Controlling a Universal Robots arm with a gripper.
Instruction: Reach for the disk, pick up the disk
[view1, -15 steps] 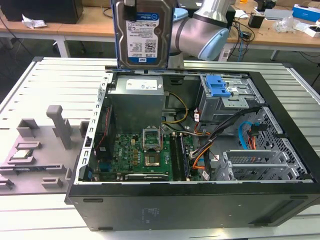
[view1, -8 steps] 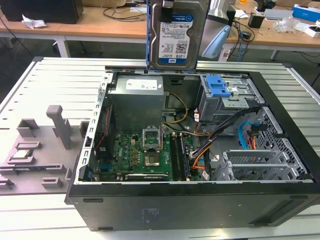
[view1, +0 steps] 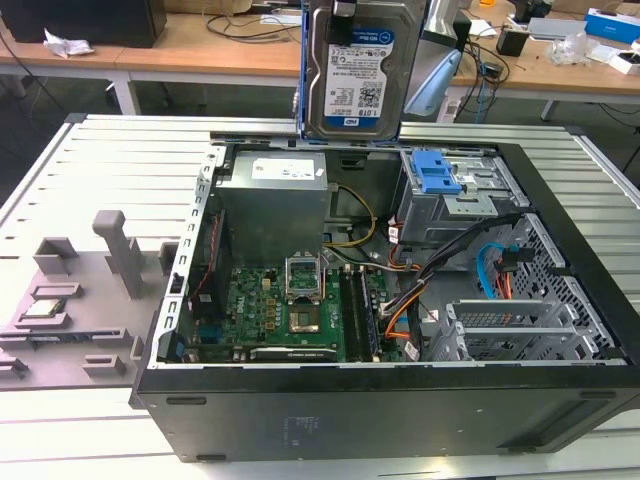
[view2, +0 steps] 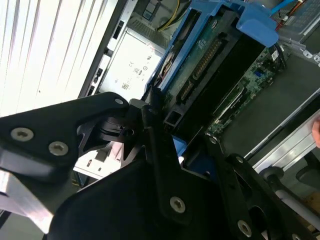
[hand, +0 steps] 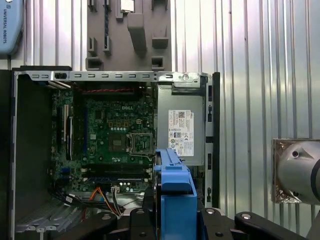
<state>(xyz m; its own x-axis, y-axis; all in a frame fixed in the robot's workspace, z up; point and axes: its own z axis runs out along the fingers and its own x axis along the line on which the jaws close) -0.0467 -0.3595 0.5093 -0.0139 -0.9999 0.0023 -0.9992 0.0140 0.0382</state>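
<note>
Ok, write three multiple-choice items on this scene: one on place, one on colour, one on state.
1. Where is the disk? A) inside the drive cage B) in the air above the computer case C) on the grey fixture plate
2. The disk's side rails are: A) red B) yellow C) blue
3. The gripper is: A) shut on the disk B) open beside it C) shut on a cable

Answers: B, the exterior view shows it hanging over the open case; C, blue in both wrist views; A, its jaws clamp the rails in the first wrist view.
</note>
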